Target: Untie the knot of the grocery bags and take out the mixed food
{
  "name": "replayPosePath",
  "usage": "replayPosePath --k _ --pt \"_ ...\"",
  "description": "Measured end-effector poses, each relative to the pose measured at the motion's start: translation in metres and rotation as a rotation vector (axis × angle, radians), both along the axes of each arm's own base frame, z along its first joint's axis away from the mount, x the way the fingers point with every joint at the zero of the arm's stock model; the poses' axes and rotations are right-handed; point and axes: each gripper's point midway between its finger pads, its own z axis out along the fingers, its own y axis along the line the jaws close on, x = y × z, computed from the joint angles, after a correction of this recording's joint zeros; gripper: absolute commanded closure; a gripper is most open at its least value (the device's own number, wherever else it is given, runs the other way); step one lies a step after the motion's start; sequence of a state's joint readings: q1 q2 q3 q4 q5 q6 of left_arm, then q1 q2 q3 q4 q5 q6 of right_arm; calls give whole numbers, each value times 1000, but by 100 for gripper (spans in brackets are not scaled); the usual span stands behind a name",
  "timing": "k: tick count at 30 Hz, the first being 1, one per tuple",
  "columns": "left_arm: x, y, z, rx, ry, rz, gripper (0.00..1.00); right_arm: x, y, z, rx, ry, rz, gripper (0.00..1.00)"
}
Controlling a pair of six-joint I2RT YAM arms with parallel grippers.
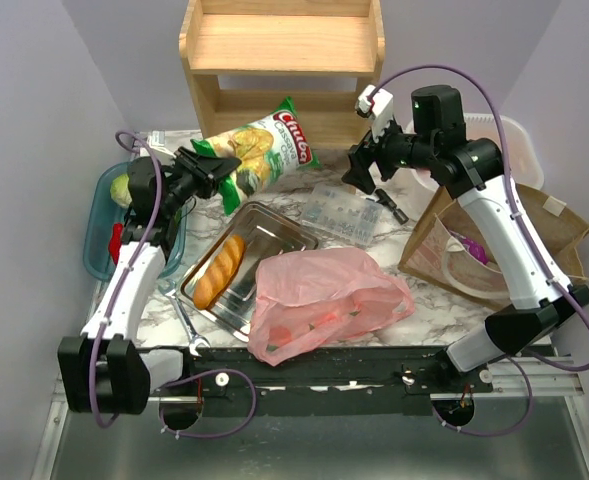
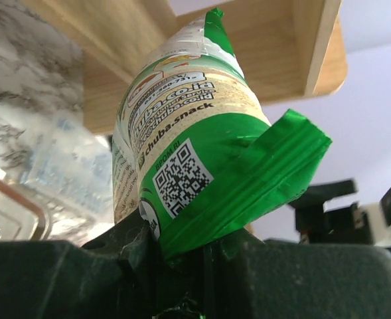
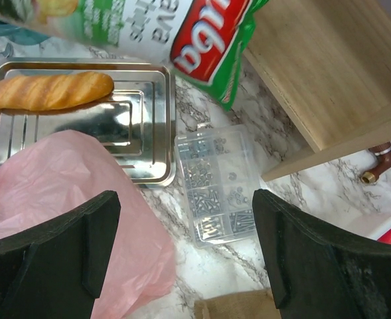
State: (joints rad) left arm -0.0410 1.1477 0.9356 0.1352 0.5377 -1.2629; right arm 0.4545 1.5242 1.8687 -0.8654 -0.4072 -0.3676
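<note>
One pink bag is lying crumpled at the near edge of the marble table, thin and translucent, with reddish shapes showing dimly through it. It is overlapping the near corner of the single steel tray. One golden bread loaf is resting in that shiny, stepped tray. Beside the tray, one clear compartment box is holding small metal screws.

One glossy green-and-yellow crisp packet is hanging in the air before the wooden shelf. The left gripper is pinching its crimped green seam, with the arm stretching forward and its wrist turning rightward. The right arm is bending high at the elbow. The right gripper is hovering above the box and bag with jaws spread wide, gripping nothing.
</note>
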Motion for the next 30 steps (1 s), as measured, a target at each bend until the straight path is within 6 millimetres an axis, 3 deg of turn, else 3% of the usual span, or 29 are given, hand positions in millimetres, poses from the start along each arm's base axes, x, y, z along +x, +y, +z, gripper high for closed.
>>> replayPosePath --k 10,13,19,27,29,30 --pt "65 10 31 -243 59 127 100 5 -7 -9 -52 24 -33 12" --pt "81 15 23 -287 107 176 100 8 -7 -11 -64 21 -32 12" --pt "107 27 -16 -328 236 336 100 17 -4 -26 -97 41 -21 12" --pt "118 20 -26 -373 261 430 100 23 -2 -34 -112 52 -16 12" --pt "123 17 -31 -387 274 448 96 23 -2 -34 -113 51 -15 12" --pt "127 15 -32 -397 275 460 88 23 -2 -34 -114 51 -14 12"
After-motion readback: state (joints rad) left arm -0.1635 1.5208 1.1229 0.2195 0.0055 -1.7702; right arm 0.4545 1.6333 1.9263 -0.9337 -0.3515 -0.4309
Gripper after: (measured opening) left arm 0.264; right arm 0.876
